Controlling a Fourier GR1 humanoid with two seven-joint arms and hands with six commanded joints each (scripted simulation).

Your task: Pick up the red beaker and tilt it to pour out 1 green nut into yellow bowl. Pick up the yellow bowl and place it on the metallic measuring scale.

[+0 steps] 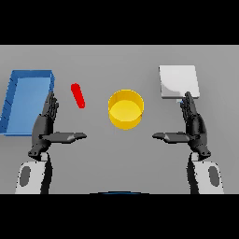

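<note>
Blue rectangular tray (13, 108) far left on grey worktop (119, 163). Slim red beaker (78, 95) beside it, tilted. Round yellow bowl (125, 108) centre. Square metallic scale (179, 81) right. My left hand (46, 126) and right hand (193, 125): fingers straight, thumbs spread, holding nothing.

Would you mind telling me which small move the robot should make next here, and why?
Probably the left hand should reach forward and rightwards to the slim red beaker. Both hands are open and hold nothing, the beaker lies just ahead of the left one, and the round yellow bowl shows no nut yet. The right hand waits near the flat metallic scale.
</note>
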